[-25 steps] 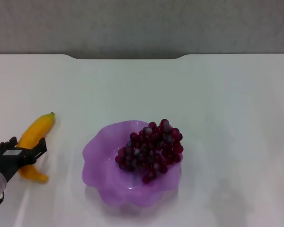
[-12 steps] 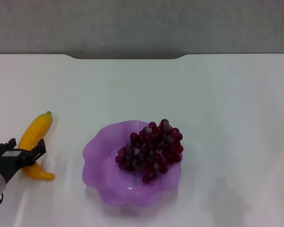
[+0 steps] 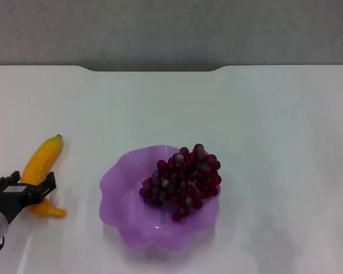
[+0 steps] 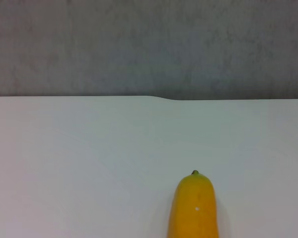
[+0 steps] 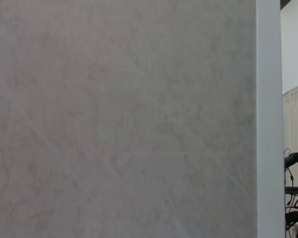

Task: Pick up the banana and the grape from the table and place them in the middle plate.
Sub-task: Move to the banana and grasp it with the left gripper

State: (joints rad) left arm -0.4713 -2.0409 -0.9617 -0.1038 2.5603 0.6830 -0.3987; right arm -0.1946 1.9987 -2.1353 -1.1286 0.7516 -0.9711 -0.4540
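Note:
The yellow-orange banana lies on the white table at the left, green tip pointing away from me. My left gripper is over its near half, open, one finger on either side of the fruit. In the left wrist view the banana fills the bottom centre, tip pointing toward the far table edge. A bunch of dark red-purple grapes rests inside the translucent purple middle plate at the centre. No part of my right gripper shows in any view.
The table's far edge has a notch with a grey wall behind. The right wrist view shows a grey wall and a white post, with a cream curtain and dark cabled equipment at the right edge.
The banana has swung slightly, its tip shifting left and its near end shifting right. My left gripper has drawn back a little toward the near edge along the fruit.

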